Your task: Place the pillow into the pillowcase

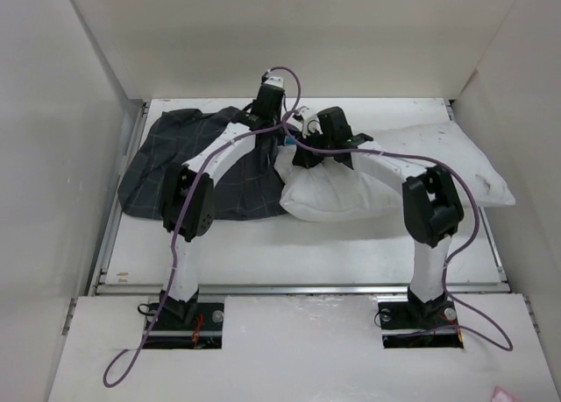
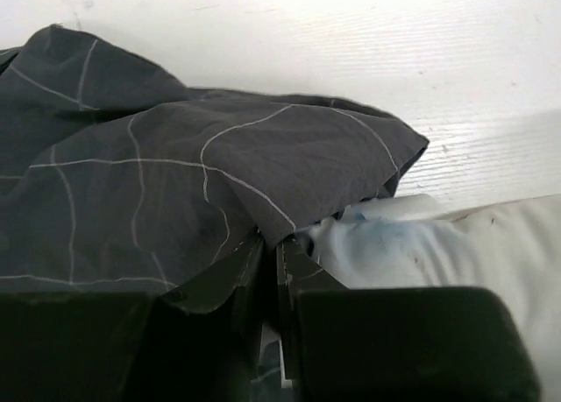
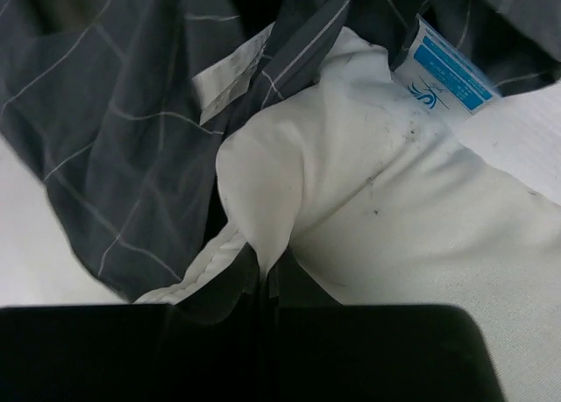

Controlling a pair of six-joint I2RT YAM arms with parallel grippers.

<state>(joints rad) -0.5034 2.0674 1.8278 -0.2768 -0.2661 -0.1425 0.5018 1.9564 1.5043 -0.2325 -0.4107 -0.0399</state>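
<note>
- Charcoal cloth with a thin pale grid, the pillowcase (image 1: 175,170) lies crumpled and wrinkled on the white table (image 1: 263,244), directly to the left of the pillow (image 1: 421,170) and touching its left end.
- The off-white pillow, dotted with small dark specks, stretches away to the right across the table, and most of its length lies outside the dark cloth.
- In the left wrist view, a flap of the pillowcase hangs over the pillow's near corner, and the pale stuffing shows just under its edge.
- The left gripper (image 2: 270,255) sits at the pillow's left end. Its fingers are drawn almost together and a fold of the dark grid cloth is pinched between them.
- The right gripper (image 3: 266,275) is also at the pillow's left end, just beside the left gripper. Its fingers are closed tight on a narrow tuck of the pillow's own white cover, which tapers down into them.
- In the right wrist view, the dark cloth wraps around the far and left sides of that pillow corner, with a pale hem strip showing beside it.
- A blue-and-white label (image 3: 447,69) sticks out from the pillow's edge, partly tucked under the dark cloth.
- Both arms reach forward from their bases and meet over the pillow's left end.
</note>
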